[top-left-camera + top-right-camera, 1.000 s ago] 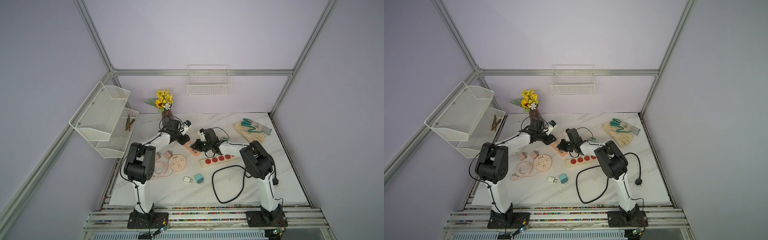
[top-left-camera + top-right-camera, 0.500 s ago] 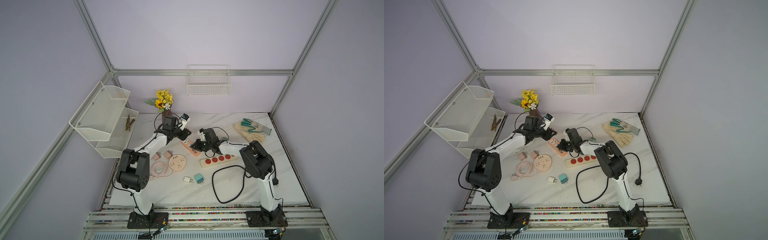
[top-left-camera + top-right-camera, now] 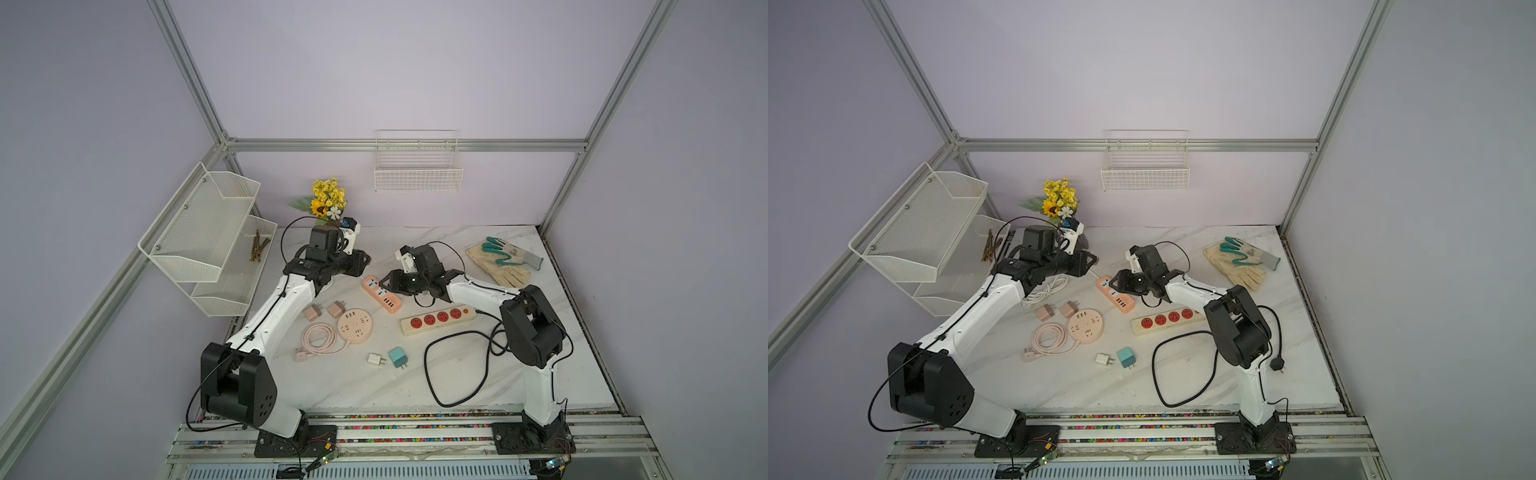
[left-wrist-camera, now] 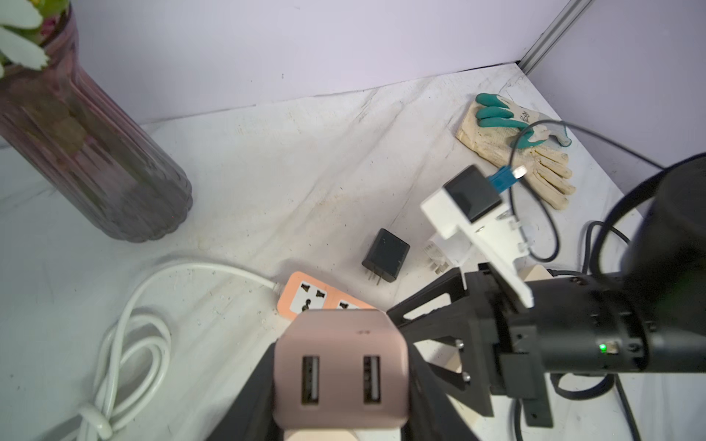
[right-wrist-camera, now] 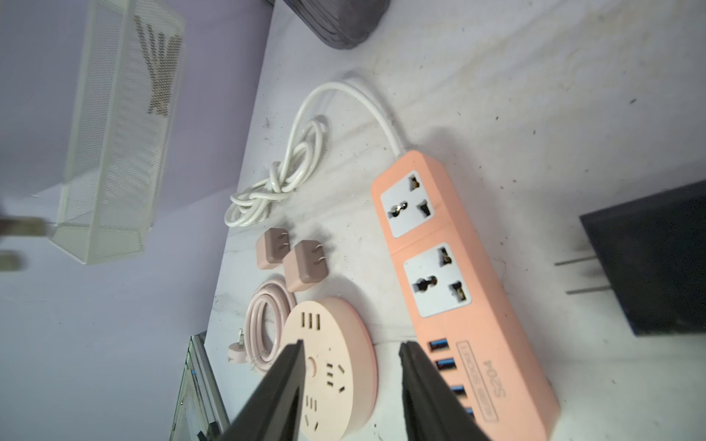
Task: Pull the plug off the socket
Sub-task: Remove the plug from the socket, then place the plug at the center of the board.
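pink plug (image 4: 341, 336) gripped, left tool (image 4: 342, 385) mostly hidden

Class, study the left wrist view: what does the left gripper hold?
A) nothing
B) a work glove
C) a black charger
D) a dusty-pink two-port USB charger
D: the dusty-pink charger, its two USB ports facing the camera, sits clamped in the left gripper.
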Robot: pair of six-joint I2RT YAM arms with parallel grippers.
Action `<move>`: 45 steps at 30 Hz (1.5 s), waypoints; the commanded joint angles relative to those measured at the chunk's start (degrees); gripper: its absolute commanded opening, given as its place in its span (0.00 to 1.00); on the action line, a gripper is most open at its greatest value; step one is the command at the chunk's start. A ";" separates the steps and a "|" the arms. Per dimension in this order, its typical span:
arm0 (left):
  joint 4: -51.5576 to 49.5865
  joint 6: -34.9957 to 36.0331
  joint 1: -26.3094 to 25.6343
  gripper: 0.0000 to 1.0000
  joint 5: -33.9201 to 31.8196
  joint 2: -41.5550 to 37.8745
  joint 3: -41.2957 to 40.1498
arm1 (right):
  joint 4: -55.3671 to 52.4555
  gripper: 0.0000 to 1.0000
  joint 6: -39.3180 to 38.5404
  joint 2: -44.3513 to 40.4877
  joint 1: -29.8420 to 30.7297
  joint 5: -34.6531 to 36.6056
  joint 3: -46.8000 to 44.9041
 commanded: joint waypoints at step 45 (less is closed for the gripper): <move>-11.99 -10.20 -3.54 0.57 -1.52 45.79 38.08 | -10.14 0.95 -8.76 -30.63 -3.58 26.96 -19.66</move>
